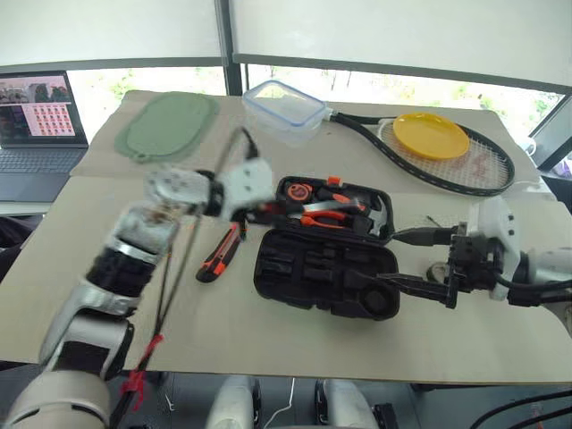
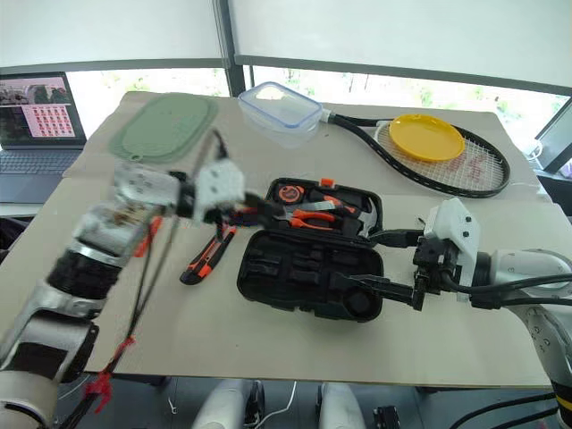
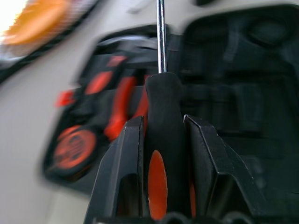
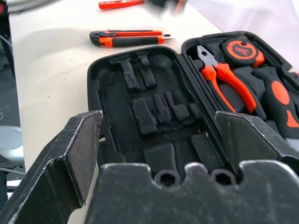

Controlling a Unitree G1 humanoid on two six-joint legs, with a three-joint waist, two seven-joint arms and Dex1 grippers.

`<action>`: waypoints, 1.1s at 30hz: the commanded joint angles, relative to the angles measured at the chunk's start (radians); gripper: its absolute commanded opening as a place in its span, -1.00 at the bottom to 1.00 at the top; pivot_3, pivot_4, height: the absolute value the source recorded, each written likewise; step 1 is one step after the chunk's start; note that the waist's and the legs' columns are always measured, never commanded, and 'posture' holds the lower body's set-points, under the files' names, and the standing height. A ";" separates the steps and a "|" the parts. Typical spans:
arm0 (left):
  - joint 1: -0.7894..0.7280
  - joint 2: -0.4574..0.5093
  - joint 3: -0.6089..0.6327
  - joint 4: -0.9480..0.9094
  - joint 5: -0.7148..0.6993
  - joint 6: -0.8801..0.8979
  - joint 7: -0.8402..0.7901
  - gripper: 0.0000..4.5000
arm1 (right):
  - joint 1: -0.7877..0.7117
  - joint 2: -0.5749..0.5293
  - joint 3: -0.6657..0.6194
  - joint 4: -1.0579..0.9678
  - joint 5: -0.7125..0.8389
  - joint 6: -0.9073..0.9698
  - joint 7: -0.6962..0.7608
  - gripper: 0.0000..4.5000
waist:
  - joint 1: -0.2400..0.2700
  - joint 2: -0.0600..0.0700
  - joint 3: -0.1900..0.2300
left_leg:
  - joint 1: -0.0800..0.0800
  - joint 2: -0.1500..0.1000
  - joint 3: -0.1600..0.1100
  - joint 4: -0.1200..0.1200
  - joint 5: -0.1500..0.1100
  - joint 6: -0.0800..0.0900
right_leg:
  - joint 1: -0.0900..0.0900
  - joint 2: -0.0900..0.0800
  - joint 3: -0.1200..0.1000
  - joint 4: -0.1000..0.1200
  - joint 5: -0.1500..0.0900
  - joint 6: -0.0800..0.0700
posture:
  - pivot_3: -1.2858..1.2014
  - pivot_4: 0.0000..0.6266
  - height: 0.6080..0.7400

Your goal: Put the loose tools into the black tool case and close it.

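The left gripper [image 3: 163,140] is clenched on a black-orange screwdriver [image 3: 161,121], handle between the fingers and the steel shaft running straight on along the gripper's line toward the open black tool case [image 1: 326,268], which lies at the centre of the head views just to the right of that gripper; so the tool's long axis points over the case's upper half, and I judge the coming move turns on laying that axis along a free recess. The upper half of the case holds orange-handled pliers [image 4: 224,79], a round tape measure [image 4: 240,49] and a black-orange handle beside them (possibly a hammer); the lower half's moulded recesses look empty. A utility knife [image 1: 219,255] lies loose on the table [image 1: 268,349] left of the case, nearer the left arm, and another orange tool [image 4: 121,4] lies beyond it. The right gripper [image 1: 407,261] stands released, fingers spread at the case's right end, holding nothing
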 commanded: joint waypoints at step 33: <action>-0.125 -0.176 -0.030 0.383 0.294 -0.248 -0.011 -0.39 | 0.152 0.022 -0.135 -0.107 0.002 -0.021 -0.088 1.00 | -0.007 0.000 0.000 | -0.001 0.000 -0.005 0.004 -0.002 0.003 | 0.001 -0.001 0.000 0.000 0.000 0.002 | 0.03 -0.52 0.98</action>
